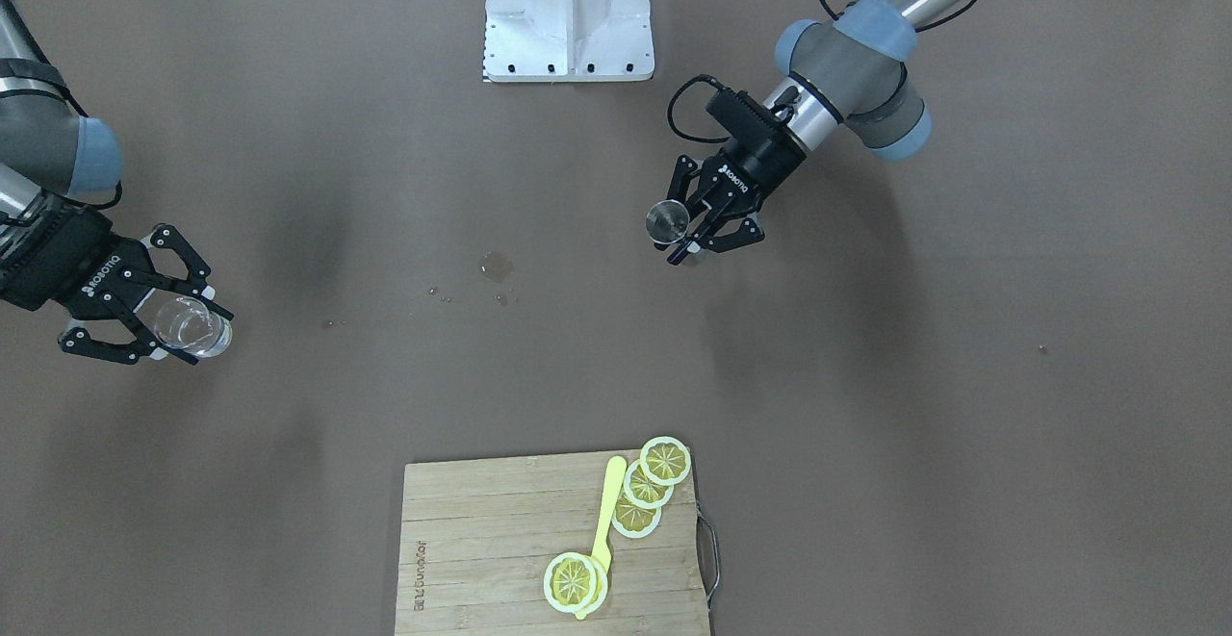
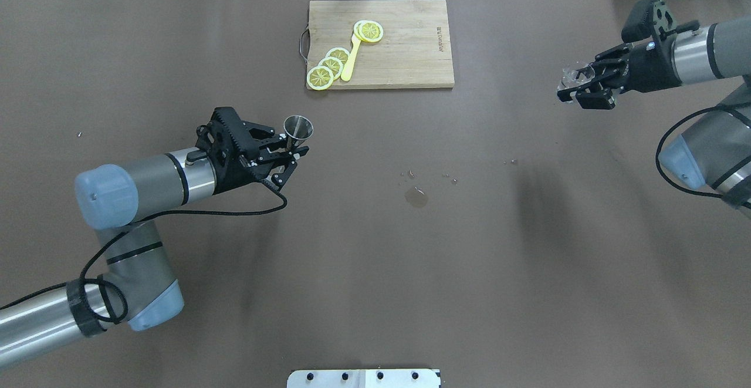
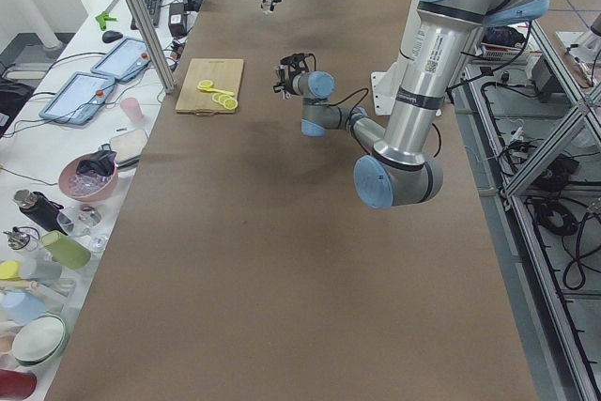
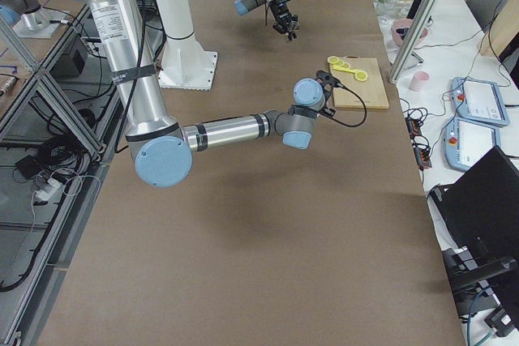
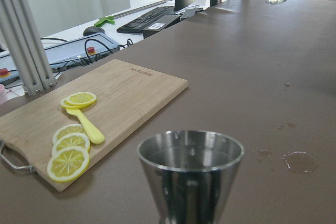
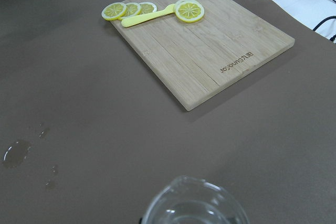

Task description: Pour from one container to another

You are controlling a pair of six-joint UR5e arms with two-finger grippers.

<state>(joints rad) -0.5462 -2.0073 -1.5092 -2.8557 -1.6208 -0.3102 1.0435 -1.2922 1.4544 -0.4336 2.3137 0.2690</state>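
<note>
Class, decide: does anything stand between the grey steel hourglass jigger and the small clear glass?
Nothing visible does. The left gripper holds the grey steel jigger, the right gripper the small clear glass; only a flat puddle lies between, the wooden cutting board aside.

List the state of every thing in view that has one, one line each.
jigger: upright, gripped by the left gripper, lifted off the table.
glass: upright, gripped by the right gripper, lifted; contents unclear.
puddle: spilled on the table.
lemon slices: lying flat on the cutting board.
</note>
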